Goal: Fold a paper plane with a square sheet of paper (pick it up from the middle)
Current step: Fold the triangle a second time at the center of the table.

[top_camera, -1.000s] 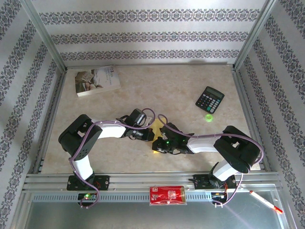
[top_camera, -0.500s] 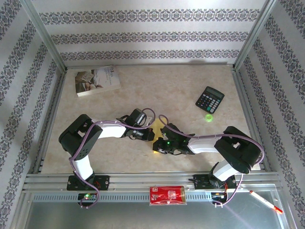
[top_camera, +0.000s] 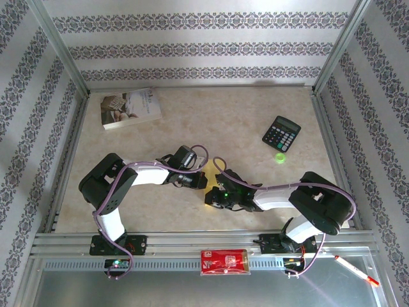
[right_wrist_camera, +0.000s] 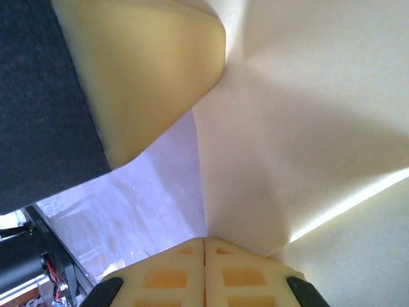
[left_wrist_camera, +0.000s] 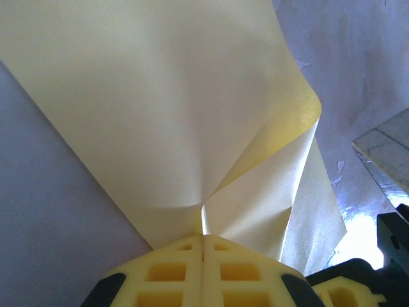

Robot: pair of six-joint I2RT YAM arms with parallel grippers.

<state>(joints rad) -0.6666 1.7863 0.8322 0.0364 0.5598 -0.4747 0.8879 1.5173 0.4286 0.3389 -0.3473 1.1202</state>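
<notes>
Seen from above, your two arms bend inward and meet over the beige marbled table, a little toward its near edge. Between the two wrists is the square sheet of thin yellow paper. It is mostly hidden under the grippers, with only small yellow patches showing beside them.

Your left gripper has its two yellow fingertips pressed together with no gap, pinching the sheet where the paper gathers to a point. In the left wrist view the paper fans up and away from that pinch. On the right, one side curls over into a soft rolled fold, lifted off the table.

Your right gripper is also clamped tight, its fingertips meeting on the paper. The sheet spreads up and to the right from the pinch, and a bright crease runs across it toward the right edge. At the upper left of that view, a pale yellow pad on a black body sits just beside the paper's edge. You cannot tell whether it touches.

From above, the two grippers are nearly nose to nose.

Well apart from them, a white printed book lies at the far left. A black calculator lies at the far right, with a small green round object near it. A red packet rests on the metal rail between the arm bases.
</notes>
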